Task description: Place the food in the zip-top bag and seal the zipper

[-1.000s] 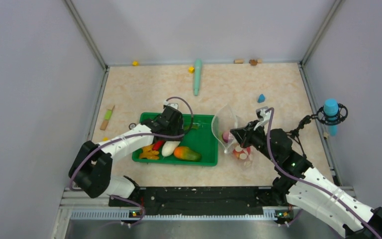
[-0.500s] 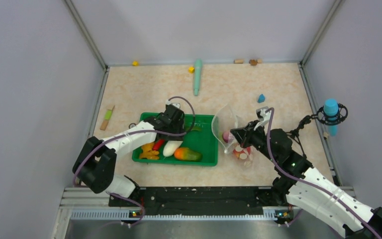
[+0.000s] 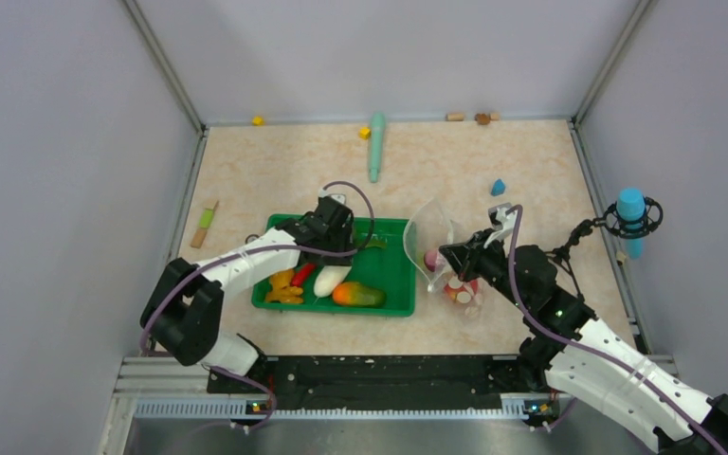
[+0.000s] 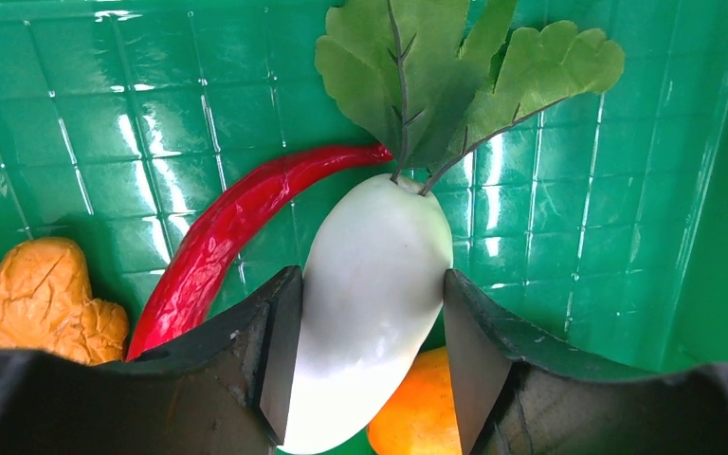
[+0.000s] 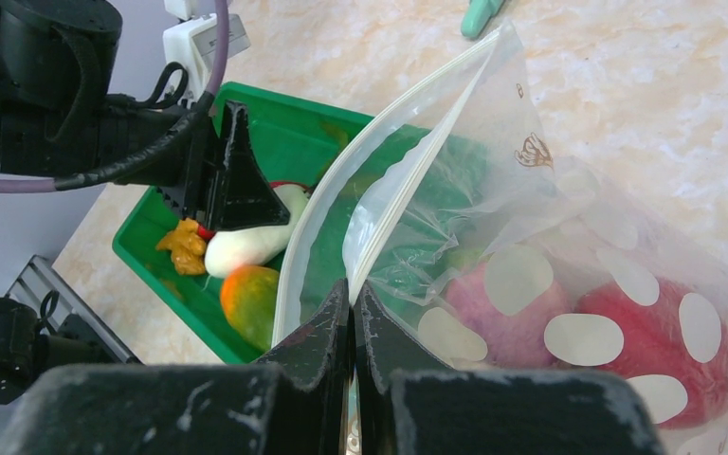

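A white radish (image 4: 374,294) with a green leaf (image 4: 445,76) lies in the green tray (image 3: 393,265). My left gripper (image 4: 372,355) is shut on the radish (image 3: 331,279), one pad on each side. Beside it lie a red chili (image 4: 237,227), an orange-green mango (image 3: 357,295) and a yellow-orange bunch (image 3: 284,288). My right gripper (image 5: 353,303) is shut on the mouth edge of the dotted zip-top bag (image 5: 531,190), just right of the tray. It holds the mouth with the zipper (image 5: 379,152) open toward the tray. A purple onion (image 5: 512,313) and a red tomato (image 5: 654,351) sit inside.
A long teal stick (image 3: 376,145) and a yellow block (image 3: 364,133) lie at the back. A blue block (image 3: 498,187) lies behind the bag. Wooden blocks (image 3: 455,117) rest by the back wall. A small green-tipped stick (image 3: 205,225) lies left. A blue microphone (image 3: 630,213) stands right.
My left gripper has barely moved, and the radish between its fingers still lies beside the mango. The right arm and bag have not moved.
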